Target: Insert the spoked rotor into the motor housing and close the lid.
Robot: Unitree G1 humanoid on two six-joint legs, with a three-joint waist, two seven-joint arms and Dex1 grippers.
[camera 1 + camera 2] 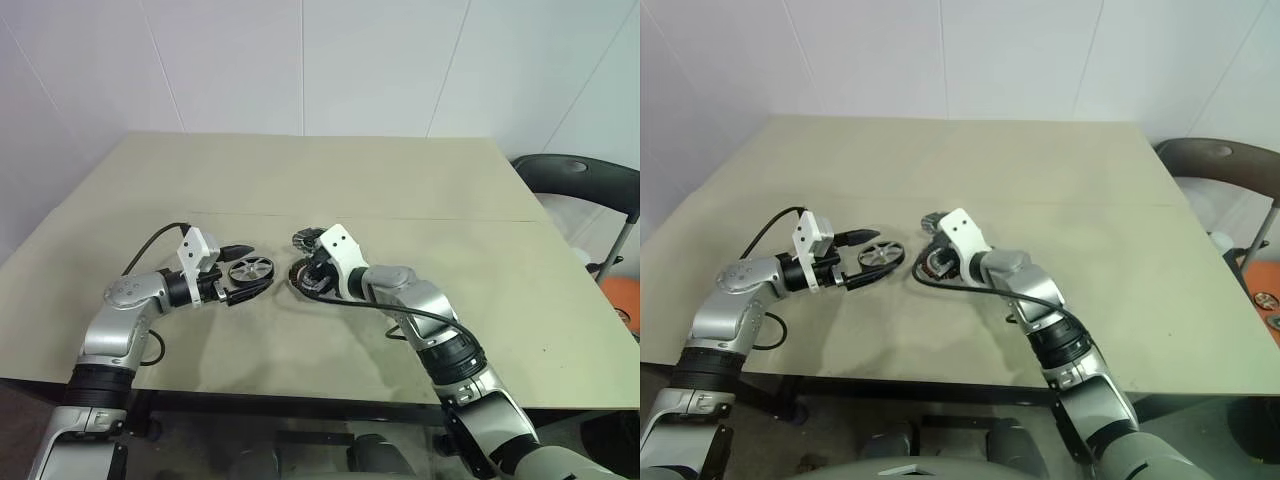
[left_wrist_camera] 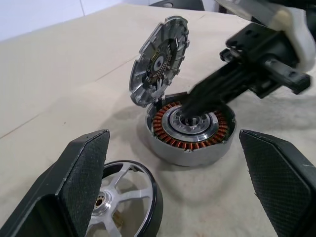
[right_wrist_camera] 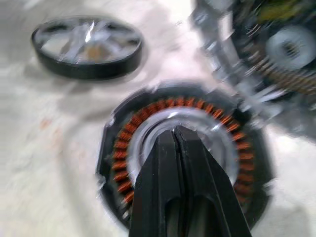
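Risk first: the right gripper (image 3: pixel 178 136), clenched on nothing, rests its tips in the silver centre of the motor housing (image 2: pixel 190 132); a sideways push could shift the housing or knock the lid (image 2: pixel 159 59), which stands propped open at its far edge. The spoked rotor (image 1: pixel 250 270), silver spokes, dark rim, lies flat left of the housing, between the released left gripper (image 1: pixel 243 273) fingers, not yet inserted.
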